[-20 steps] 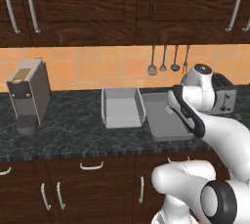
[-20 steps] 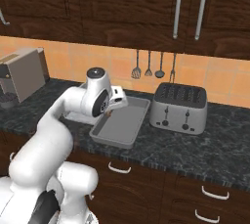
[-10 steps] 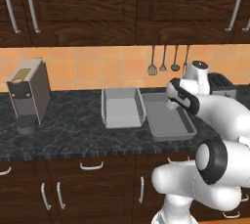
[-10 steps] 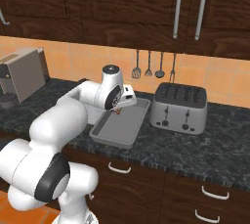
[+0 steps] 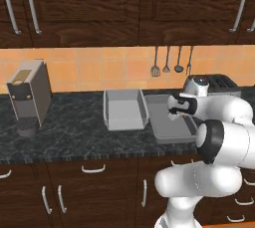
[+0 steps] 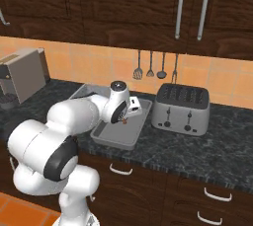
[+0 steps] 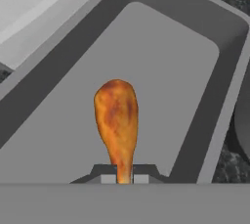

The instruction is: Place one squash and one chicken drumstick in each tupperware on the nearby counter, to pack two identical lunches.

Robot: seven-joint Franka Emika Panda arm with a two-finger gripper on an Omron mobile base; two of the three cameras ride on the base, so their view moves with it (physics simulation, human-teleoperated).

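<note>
In the left base view the arm's own wrist covers most of the tool, so the grip is hard to see there; in the right base view only a small orange bit shows under the tool. The hand view is clear: the tool is closed tight on the thin bone end of 1 chicken drumstick, the thick end pointing to 12 o'clock, over the grey floor of a tupperware. I cannot tell if the drumstick touches the floor or hangs just above it.

Count: 2 tupperware, side by side on the surface. In the left base view the one at 9 o'clock of the tool is the left tupperware, w/ nothing visible inside; the right tupperware is partly hidden by the arm at its 3 o'clock side.

Also 1 toaster at 3 o'clock of the tupperware in the right base view, 1 coffee machine far at 9 o'clock, and 4 utensils on the wall, too small to name.
</note>
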